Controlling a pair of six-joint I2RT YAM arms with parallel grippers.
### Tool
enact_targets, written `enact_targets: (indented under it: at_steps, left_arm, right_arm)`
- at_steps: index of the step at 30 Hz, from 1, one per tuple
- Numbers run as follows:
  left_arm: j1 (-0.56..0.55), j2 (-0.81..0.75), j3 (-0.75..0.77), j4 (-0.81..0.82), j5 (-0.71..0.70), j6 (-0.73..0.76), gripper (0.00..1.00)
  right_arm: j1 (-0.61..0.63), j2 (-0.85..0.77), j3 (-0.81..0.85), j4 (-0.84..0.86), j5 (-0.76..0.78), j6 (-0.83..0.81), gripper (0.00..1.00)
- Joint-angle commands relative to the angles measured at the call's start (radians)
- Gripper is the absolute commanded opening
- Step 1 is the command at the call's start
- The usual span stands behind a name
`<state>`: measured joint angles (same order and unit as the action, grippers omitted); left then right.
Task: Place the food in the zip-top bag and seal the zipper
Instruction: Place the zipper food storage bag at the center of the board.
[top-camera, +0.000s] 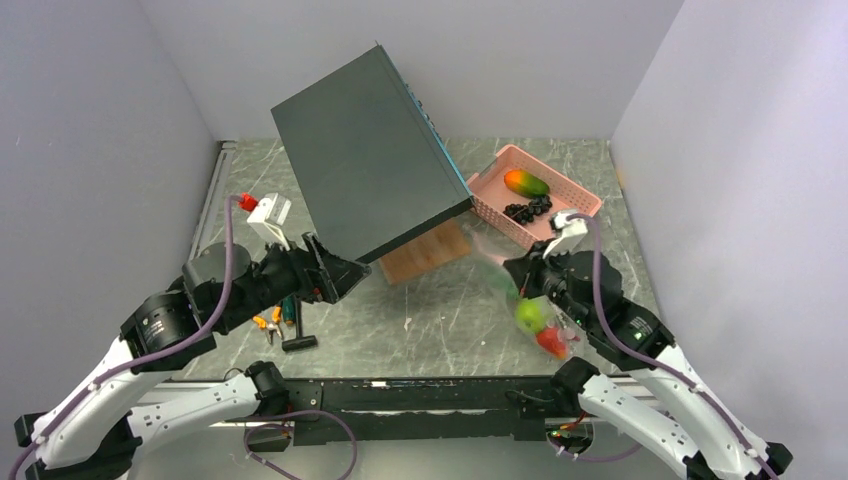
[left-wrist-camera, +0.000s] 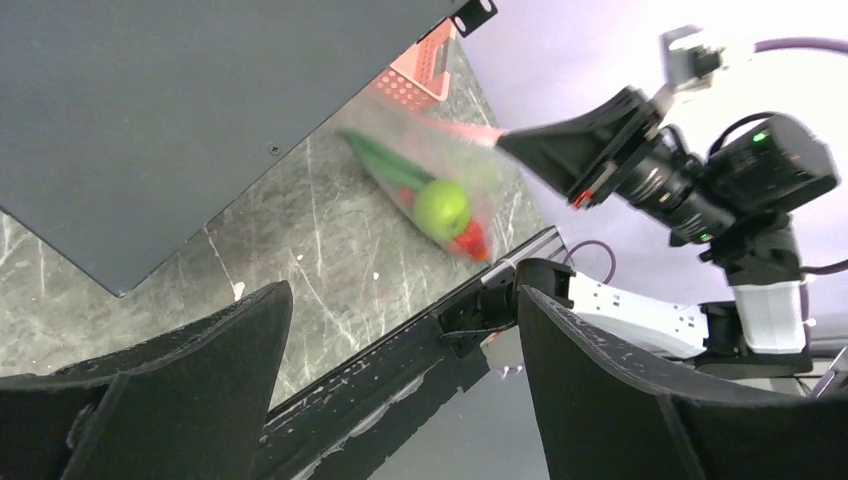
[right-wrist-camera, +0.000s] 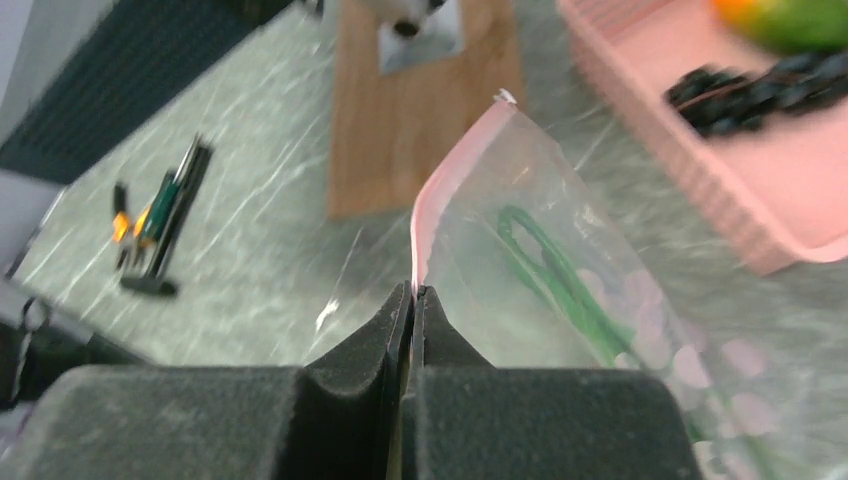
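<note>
Grey marbled surface (top-camera: 430, 320) between pale walls is carrying everything listed.

Dark flat panel (top-camera: 370, 160) is leaning, tilted, over the wooden board (top-camera: 425, 255) and overhanging the middle. It is likely narrowing the left arm's way across to the far right.

Pink basket (top-camera: 488, 208) is sitting at the far right, holding the mango (top-camera: 526, 183) and the black grapes (top-camera: 528, 209); both are lying outside the bag, so the filling is judged only part done.

Zip-top bag (right-wrist-camera: 520, 200) is hanging just in front of the basket, slanting down toward the near edge; the green pods (right-wrist-camera: 545, 270), the lime-green fruit (left-wrist-camera: 442, 207) and the red pieces (left-wrist-camera: 470, 240) are resting inside, the heavier ones at its low end.

Right tool (right-wrist-camera: 413, 292) is pinching the zipper (right-wrist-camera: 455, 165) with its jaws fully closed on the pink strip, probably to keep the mouth uppermost so nothing spills; whether the mouth is sealed cannot be told.

Left tool (left-wrist-camera: 402, 295) is hovering wide open with nothing in it, facing the bag from well apart.

Small orange-and-black hand tools (top-camera: 272, 322) are lying beside the left arm, clear of the bag.
</note>
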<state>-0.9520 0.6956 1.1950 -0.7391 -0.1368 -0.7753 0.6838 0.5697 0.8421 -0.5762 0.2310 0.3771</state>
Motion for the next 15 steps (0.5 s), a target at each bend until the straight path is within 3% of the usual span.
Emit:
enact_targets:
  at_steps: [1,10,12,15]
  left_arm:
    - [0.002,-0.022,0.015,-0.008,-0.053,-0.067,0.87]
    - [0.003,-0.08,-0.007,-0.036,-0.107,-0.099,0.88]
    - [0.001,-0.089,-0.011,-0.04,-0.116,-0.111,0.89]
    - [0.003,-0.107,-0.016,-0.051,-0.143,-0.136,0.88]
  right_arm:
    - [0.001,0.003,-0.07,0.083,-0.286,0.094,0.0]
    - [0.0,-0.029,-0.297,0.185,-0.601,0.278,0.0]
    - [-0.001,-0.052,-0.323,0.183,-0.616,0.3,0.07]
    - [0.0,-0.082,-0.318,0.156,-0.61,0.307,0.27]
